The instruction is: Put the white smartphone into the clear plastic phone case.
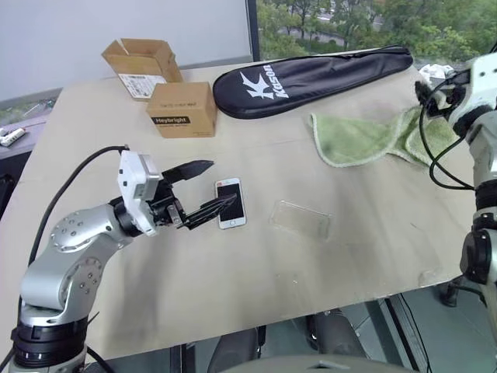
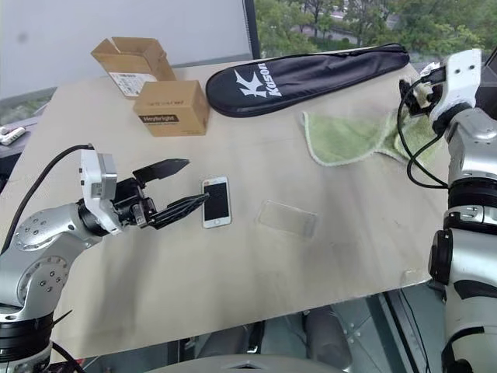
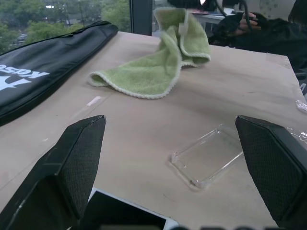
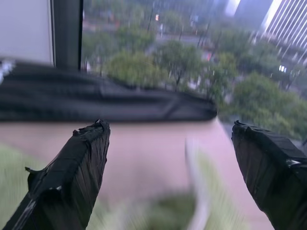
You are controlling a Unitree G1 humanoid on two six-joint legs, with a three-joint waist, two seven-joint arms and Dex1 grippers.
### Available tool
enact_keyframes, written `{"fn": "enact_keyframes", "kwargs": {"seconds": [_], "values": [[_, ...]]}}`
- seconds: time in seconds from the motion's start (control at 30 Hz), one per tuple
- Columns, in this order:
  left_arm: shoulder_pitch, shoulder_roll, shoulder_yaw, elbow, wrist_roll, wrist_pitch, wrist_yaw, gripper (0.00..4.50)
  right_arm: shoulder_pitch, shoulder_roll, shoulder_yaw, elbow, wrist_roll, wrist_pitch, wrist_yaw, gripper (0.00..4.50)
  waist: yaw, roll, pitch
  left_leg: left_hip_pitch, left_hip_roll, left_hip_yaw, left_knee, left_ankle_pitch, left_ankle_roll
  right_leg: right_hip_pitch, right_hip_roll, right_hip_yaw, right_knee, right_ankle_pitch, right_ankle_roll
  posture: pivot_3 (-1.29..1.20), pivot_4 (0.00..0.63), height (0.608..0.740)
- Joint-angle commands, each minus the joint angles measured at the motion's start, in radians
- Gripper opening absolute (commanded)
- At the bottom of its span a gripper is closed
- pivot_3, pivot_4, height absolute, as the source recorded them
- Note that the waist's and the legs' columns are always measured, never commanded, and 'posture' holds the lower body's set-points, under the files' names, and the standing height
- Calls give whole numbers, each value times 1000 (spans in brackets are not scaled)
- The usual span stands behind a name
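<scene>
Lying flat and screen-up on the table (image 1: 233,311), the white smartphone (image 1: 231,203) runs its long axis away from you toward the window, tilted slightly, with the round home button at the near end and the small red mark near the far end. You have the left pincer (image 1: 211,186) stretched level over it from the left, jaws spread wide and holding nothing; the lower finger's tip overlaps the phone's left edge, though contact cannot be judged. Just to the phone's right, apart from it, sits the clear plastic phone case (image 1: 300,219), empty, its long axis roughly crosswise to the phone's and slanting toward the near right.

Your right pincer (image 4: 168,163) is raised at the table's far right, over the green cloth (image 1: 373,136); its two fingers stand wide apart with nothing between them.

Table surface: pale, matte board, faintly smudged. At the back lie a black racket bag (image 1: 311,78), an open cardboard box (image 1: 141,66) and a closed brown box (image 1: 183,109). Behind them, a white wall and a window onto trees.
</scene>
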Motion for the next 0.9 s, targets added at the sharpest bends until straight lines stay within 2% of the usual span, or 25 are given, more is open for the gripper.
{"fn": "enact_keyframes", "kwargs": {"seconds": [0.03,0.1,0.2,0.37,0.43,0.53,0.7,0.8,0.9], "values": [[11,2,30,-25,-3,-15,6,4500,-51,-20,-78,12,53,-81,-26,4321,3,0,0,0,0,0,0,0,0,0,0,0,0,0,0,0,150,740],[14,2,28,-22,-1,-17,5,4500,-51,-25,-74,13,53,-72,-8,4321,7,0,0,0,0,0,0,0,0,0,0,0,0,0,0,0,150,740],[18,0,17,-15,9,-18,4,4500,1,-9,-43,-64,85,-32,125,4321,9,0,0,0,0,0,0,0,0,0,0,0,0,0,0,0,150,740],[42,-7,0,5,48,2,42,4500,204,27,2,-412,255,138,388,4321,11,0,0,-1,1,-1,0,0,0,0,0,0,0,0,0,0,150,740],[68,-35,-49,-6,102,12,103,4500,357,23,42,-578,289,183,465,4321,14,1,-1,-1,1,-1,0,0,1,0,0,-1,0,0,0,0,150,740],[95,-56,-66,-10,132,1,128,4500,507,5,79,-751,318,246,511,4321,19,0,0,-2,1,-2,2,-1,1,0,-2,-2,0,0,0,0,150,740],[153,-39,-29,4,127,-39,59,4500,716,-37,163,-1021,350,378,550,4321,22,1,-1,0,1,-2,4,-3,4,1,-3,-1,1,0,0,0,150,740],[194,-5,-5,-1,104,-44,-10,4500,771,-72,233,-1105,329,407,581,4321,20,0,-1,1,2,-2,4,-3,4,2,-2,-2,1,0,0,0,150,740],[231,36,6,-7,105,-53,-79,4500,763,-93,308,-1140,289,420,593,4321,20,0,-1,2,1,-3,6,-3,4,4,0,-4,1,0,0,0,150,740]]}}
